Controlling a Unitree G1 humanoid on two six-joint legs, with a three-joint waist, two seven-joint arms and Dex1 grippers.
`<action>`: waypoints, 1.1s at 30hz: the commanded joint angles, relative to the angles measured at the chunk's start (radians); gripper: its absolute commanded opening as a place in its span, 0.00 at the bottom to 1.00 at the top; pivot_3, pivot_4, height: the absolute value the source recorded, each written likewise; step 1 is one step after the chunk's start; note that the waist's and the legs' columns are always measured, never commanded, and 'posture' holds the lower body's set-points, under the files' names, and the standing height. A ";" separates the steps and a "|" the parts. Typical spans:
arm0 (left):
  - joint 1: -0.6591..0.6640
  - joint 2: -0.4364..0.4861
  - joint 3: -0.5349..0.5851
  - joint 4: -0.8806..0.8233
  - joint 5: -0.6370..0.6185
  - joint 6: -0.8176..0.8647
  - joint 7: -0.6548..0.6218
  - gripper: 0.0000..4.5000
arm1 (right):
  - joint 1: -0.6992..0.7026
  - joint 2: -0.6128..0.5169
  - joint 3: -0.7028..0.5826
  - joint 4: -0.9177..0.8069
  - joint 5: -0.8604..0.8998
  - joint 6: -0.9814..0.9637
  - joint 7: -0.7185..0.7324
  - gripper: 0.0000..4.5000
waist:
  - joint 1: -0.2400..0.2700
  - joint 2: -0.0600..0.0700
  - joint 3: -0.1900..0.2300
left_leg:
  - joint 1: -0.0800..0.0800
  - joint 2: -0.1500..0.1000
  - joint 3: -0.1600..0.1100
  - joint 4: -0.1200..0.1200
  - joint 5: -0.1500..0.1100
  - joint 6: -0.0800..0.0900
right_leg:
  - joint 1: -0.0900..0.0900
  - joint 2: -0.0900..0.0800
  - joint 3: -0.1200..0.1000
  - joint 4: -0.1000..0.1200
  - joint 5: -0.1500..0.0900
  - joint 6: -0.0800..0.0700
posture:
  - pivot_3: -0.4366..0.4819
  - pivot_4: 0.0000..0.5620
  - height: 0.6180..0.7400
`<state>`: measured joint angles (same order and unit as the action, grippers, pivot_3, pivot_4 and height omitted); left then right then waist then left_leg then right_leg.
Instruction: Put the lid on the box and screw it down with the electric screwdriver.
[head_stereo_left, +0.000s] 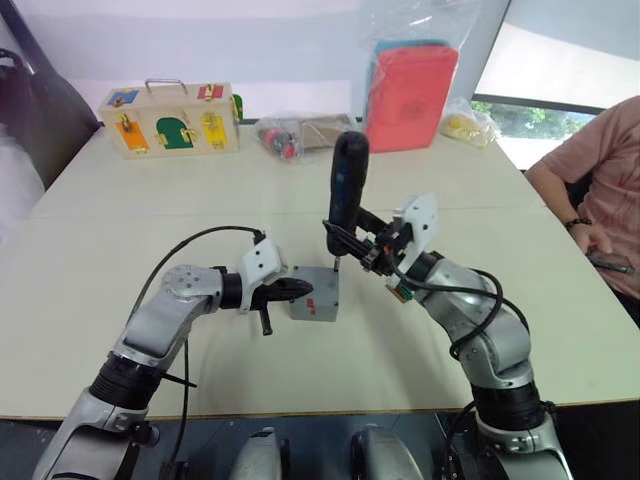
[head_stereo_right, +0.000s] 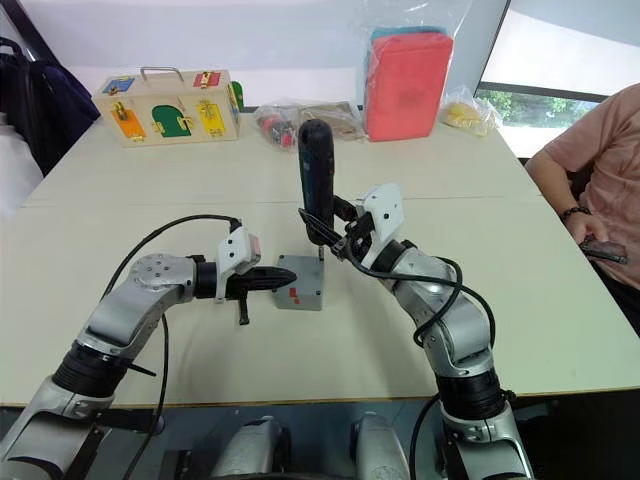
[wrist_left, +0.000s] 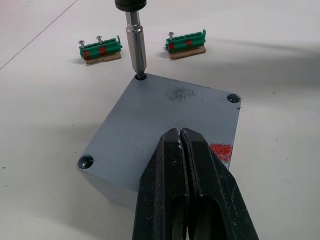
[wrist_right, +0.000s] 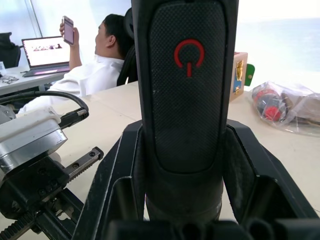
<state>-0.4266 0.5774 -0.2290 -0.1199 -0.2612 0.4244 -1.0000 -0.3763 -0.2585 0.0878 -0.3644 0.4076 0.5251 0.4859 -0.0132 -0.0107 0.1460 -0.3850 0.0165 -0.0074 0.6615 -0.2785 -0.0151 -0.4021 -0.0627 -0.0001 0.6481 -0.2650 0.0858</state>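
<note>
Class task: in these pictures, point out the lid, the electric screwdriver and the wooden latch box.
lid (wrist_left: 165, 120), left wrist view, on its bare flat top.
electric screwdriver (head_stereo_left: 347, 190), left eye view, on its black body above the right pincer.
wooden latch box (head_stereo_left: 170, 120), left eye view, on its front face by the green door.

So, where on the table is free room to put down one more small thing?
Bare table lies between the wooden latch box and the left gripper. It is mostly clear around the box, under the electric screwdriver in the right gripper.
</note>
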 joint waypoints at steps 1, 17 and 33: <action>0.013 0.007 -0.017 0.016 0.020 0.001 -0.007 0.00 | 0.058 -0.026 0.055 0.094 -0.028 0.122 -0.014 0.34 | 0.000 0.000 -0.001 | 0.001 0.000 0.000 0.000 0.000 0.000 | 0.001 0.000 0.000 0.000 0.000 0.000 | 0.48 0.27 0.92; 0.030 -0.005 -0.018 -0.020 0.015 0.016 0.002 0.00 | 0.060 -0.053 0.032 0.025 0.005 0.120 -0.001 0.34 | 0.002 -0.004 -0.011 | 0.017 0.001 0.000 -0.011 -0.004 0.006 | 0.013 -0.002 0.000 -0.004 -0.007 -0.007 | 0.48 0.27 0.92; -0.075 0.056 0.196 -0.264 -0.197 0.147 0.003 0.00 | -0.438 -0.303 -0.366 -0.006 0.444 0.584 -0.138 0.34 | 0.002 0.003 0.025 | -0.010 0.001 -0.002 -0.008 -0.002 0.003 | -0.013 -0.002 -0.001 0.000 -0.004 -0.003 | 0.48 0.27 0.92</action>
<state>-0.4826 0.6046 -0.0989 -0.3348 -0.4080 0.5579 -0.9844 -0.7567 -0.4766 -0.2215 -0.4113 0.8111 0.9611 0.3786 -0.0114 -0.0078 0.1708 -0.3953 0.0170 -0.0082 0.6536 -0.2804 -0.0116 -0.4154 -0.0650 -0.0006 0.6476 -0.2687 0.0824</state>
